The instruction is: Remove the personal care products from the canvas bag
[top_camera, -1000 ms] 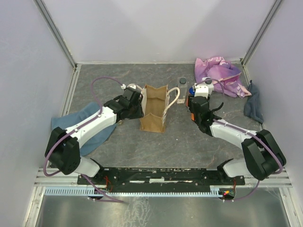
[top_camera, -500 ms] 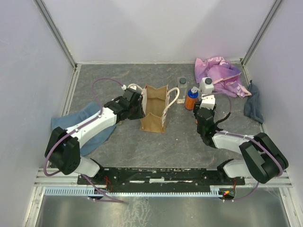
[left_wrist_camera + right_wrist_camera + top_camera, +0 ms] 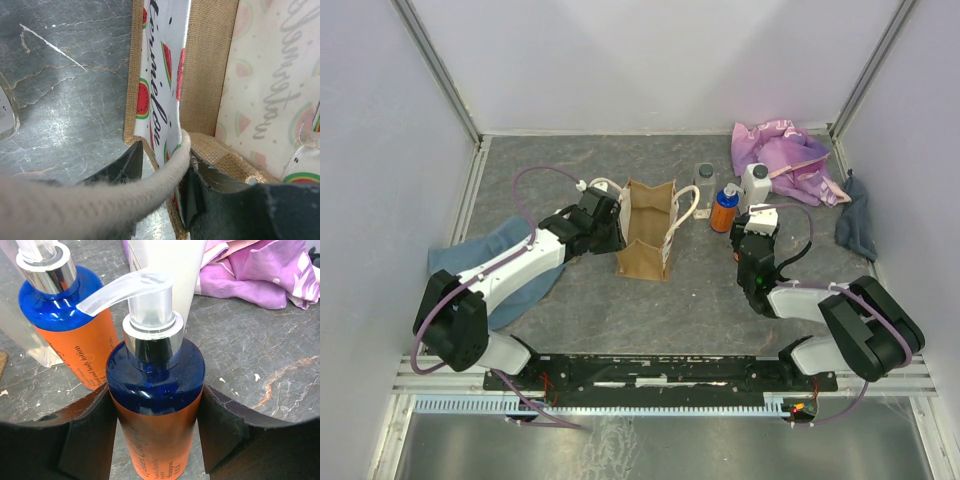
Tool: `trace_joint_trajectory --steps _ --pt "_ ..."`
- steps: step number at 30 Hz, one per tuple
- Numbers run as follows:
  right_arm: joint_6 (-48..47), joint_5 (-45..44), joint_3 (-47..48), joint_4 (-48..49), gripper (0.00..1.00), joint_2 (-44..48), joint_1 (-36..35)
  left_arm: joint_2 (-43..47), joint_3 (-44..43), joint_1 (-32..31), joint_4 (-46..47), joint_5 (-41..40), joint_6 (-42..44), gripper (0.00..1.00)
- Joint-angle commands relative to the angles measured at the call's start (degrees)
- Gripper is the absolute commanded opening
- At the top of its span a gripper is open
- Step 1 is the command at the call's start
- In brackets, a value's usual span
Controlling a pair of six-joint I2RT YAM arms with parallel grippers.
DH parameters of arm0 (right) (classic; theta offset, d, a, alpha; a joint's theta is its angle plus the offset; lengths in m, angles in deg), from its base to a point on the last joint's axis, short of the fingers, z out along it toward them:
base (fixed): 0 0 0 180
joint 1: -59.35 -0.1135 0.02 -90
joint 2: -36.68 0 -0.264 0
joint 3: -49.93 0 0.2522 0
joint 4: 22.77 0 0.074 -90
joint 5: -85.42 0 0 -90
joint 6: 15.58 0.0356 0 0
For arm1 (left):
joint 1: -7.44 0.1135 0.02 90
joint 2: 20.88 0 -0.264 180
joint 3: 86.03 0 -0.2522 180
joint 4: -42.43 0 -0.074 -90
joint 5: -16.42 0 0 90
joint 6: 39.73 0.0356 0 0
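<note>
The tan canvas bag (image 3: 645, 235) stands open mid-table, its watermelon-print lining showing in the left wrist view (image 3: 210, 60). My left gripper (image 3: 608, 225) (image 3: 162, 165) is shut on the bag's left wall and cream handle (image 3: 100, 200). My right gripper (image 3: 755, 225) (image 3: 157, 440) is shut on an upright orange bottle with a blue top and pump (image 3: 155, 405); the top view hides it under the gripper. A second orange bottle (image 3: 724, 210) (image 3: 70, 325), a white bottle (image 3: 755, 185) (image 3: 165, 260) and a clear grey-capped bottle (image 3: 705, 178) stand just beyond.
A purple-pink patterned cloth (image 3: 785, 155) lies at the back right. A dark grey-blue cloth (image 3: 857, 225) lies by the right wall. A blue cloth (image 3: 510, 265) lies under my left arm. Walls enclose the table on three sides.
My right gripper has drawn back toward the near right, uncovering the standing orange bottle and the white bottle. My left gripper has kept its hold on the bag.
</note>
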Motion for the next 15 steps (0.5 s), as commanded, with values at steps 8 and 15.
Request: trace_joint_trajectory --steps 8,15 --pt "4.6 2.0 -2.7 -3.2 0.55 12.1 -0.2 0.9 2.2 -0.1 -1.7 0.7 3.0 0.42" --pt "6.5 3.6 -2.5 -8.3 0.58 12.8 -0.2 1.9 3.1 -0.1 -1.0 1.1 2.9 0.42"
